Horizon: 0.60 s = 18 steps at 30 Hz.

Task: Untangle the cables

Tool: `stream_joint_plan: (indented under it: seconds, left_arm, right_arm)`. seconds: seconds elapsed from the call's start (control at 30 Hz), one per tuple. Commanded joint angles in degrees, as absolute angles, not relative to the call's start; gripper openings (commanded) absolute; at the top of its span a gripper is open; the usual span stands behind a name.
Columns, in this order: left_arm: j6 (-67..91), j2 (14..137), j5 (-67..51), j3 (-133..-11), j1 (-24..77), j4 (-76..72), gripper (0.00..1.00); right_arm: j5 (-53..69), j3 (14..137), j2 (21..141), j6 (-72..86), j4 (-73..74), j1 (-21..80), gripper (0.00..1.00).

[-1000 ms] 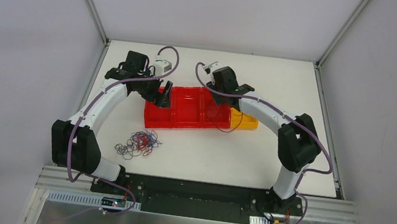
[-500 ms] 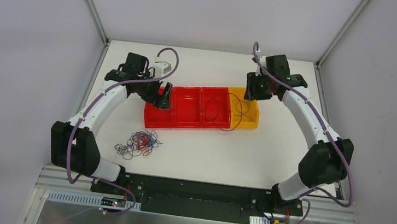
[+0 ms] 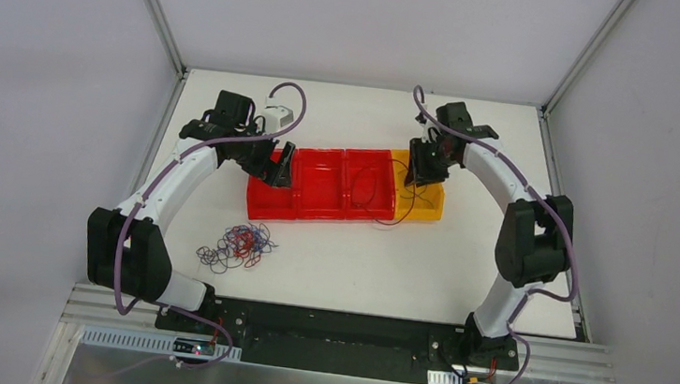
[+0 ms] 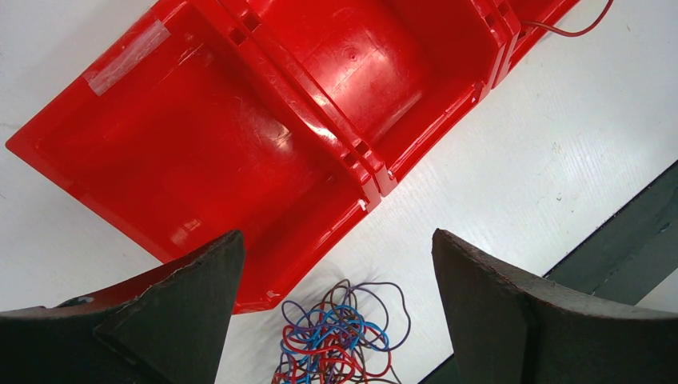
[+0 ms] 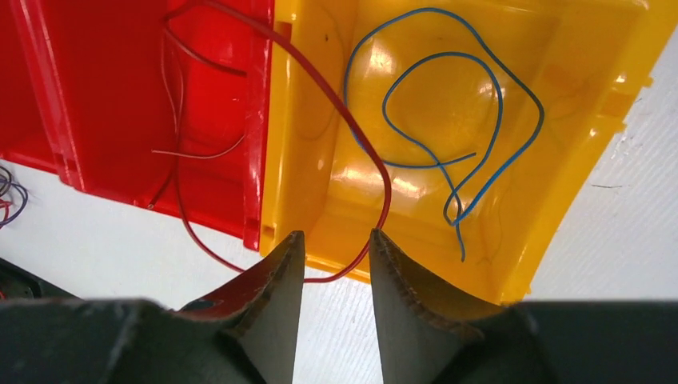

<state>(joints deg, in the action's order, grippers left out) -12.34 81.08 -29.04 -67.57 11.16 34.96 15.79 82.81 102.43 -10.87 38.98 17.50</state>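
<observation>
The cables point(image 3: 237, 246) lie as a small clump of thin red, blue and purple wires on the white table, in front of the red bins; the left wrist view shows this clump point(image 4: 340, 332) below my fingers. My left gripper point(image 3: 278, 165) point(image 4: 336, 234) hovers open over the leftmost red bin point(image 4: 200, 144), holding nothing. My right gripper point(image 3: 423, 167) point(image 5: 337, 233) hovers over the left part of the yellow bin point(image 5: 576, 160), jaws apart with nothing between them. One red wire point(image 5: 320, 80) runs from the right red bin point(image 5: 104, 96) across the yellow bin and over its edge. A blue wire point(image 5: 480, 96) lies coiled in the yellow bin.
Three red bins point(image 3: 316, 210) and the yellow bin point(image 3: 428, 215) stand in a row mid-table. A dark rail point(image 4: 632, 240) runs along the table's near edge. Metal frame posts stand at the back corners.
My right arm swung from over the right red bin out to the right, then came back over the yellow bin. The red wire now lies across both bins. The left arm has not moved.
</observation>
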Motion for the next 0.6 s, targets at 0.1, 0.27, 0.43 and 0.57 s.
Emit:
stream_joint_plan:
  seconds: [0.1, 0.27, 0.43, 0.57]
  left_arm:
    - [-12.3, 79.8, -29.51, -67.51, 10.99, 35.02, 0.86]
    - [-12.51, 80.1, -29.56, -67.57, 10.99, 35.16, 0.86]
    - [-12.84, 80.38, -29.51, -67.69, 10.99, 35.25, 0.86]
    - [-13.03, 80.51, -29.61, -67.6, 10.99, 35.33, 0.86]
  right_arm:
    - [14.19, 82.19, 104.47, -10.08, 34.9, 17.6, 0.38]
    - [11.18, 82.09, 106.44, -10.34, 33.75, 18.17, 0.4]
    - [8.55, 82.5, 108.71, -11.9, 34.09, 18.3, 0.39]
    - [8.91, 82.77, 108.78, -11.91, 34.35, 18.42, 0.36]
